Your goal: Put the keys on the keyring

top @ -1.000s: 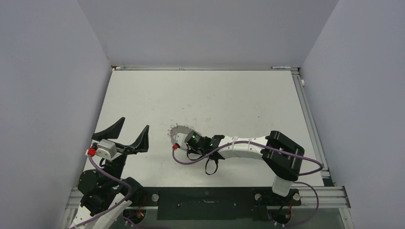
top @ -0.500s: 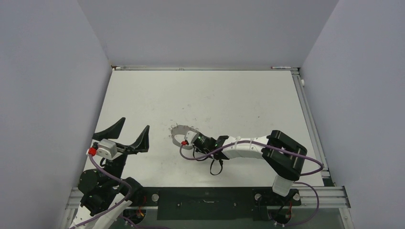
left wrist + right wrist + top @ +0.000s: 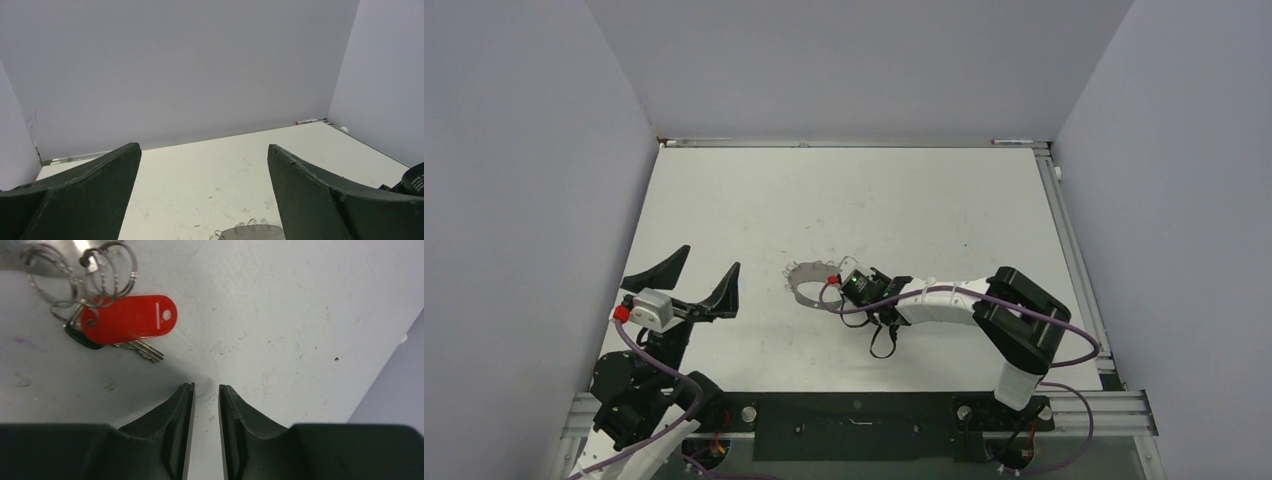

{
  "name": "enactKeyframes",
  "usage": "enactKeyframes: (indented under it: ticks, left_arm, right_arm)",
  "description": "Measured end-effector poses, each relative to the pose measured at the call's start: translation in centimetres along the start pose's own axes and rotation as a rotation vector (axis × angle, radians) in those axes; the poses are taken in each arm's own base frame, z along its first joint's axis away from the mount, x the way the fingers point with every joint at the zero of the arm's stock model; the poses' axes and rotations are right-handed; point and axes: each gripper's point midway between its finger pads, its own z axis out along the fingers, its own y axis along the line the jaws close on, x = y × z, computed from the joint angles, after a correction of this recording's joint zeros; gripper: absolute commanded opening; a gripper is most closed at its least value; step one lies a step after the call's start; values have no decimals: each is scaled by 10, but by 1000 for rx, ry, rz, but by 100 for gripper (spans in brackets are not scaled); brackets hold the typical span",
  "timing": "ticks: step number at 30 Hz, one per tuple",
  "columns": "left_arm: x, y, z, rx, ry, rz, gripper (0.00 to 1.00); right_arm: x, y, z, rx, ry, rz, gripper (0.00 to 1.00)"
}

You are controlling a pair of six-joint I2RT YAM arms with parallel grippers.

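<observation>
In the right wrist view a key with a bright red tag (image 3: 129,318) and short silvery blade (image 3: 144,350) lies on the table. Its left end rests among small silvery loops (image 3: 107,270) of the keyring; I cannot tell whether it is threaded. My right gripper (image 3: 206,386) hovers just below the key, slightly open and holding nothing. From above, the keyring (image 3: 802,281) lies mid-table with the right gripper (image 3: 852,288) at its right side; the key is hidden there. My left gripper (image 3: 707,262) stands wide open and empty at the near left, and the keyring's edge (image 3: 252,231) shows in its view.
Purple cables with red plugs (image 3: 832,278) run along both arms. The white table (image 3: 874,210) is walled by grey panels on three sides. A metal rail (image 3: 1064,215) borders its right edge.
My right wrist has swung to the right and slightly farther back, from the keyring's near-right side to its right side. The left arm has stayed in place.
</observation>
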Motion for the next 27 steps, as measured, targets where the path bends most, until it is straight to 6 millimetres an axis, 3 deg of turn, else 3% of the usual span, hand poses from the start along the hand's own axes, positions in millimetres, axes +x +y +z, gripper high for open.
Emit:
enactKeyframes:
  ticks: [9, 11, 16, 18, 23, 27]
  left_arm:
    - [3, -1, 1, 3, 10, 3, 96]
    - [4, -1, 1, 4, 14, 4, 96]
    - [4, -1, 2, 4, 16, 5, 96]
    - [4, -1, 2, 4, 16, 5, 96]
    - [4, -1, 2, 3, 16, 5, 96]
    - [4, -1, 2, 4, 16, 4, 96]
  right_arm:
    - [8, -8, -6, 23, 24, 69, 38]
    - [-3, -7, -17, -25, -29, 128, 41]
    - [-56, -15, -61, -164, -315, 413, 40]
    - [-72, -18, -69, -196, -389, 514, 39]
    - [-84, -7, -53, -236, -402, 649, 37]
    - [-73, 17, -32, -296, -357, 681, 37]
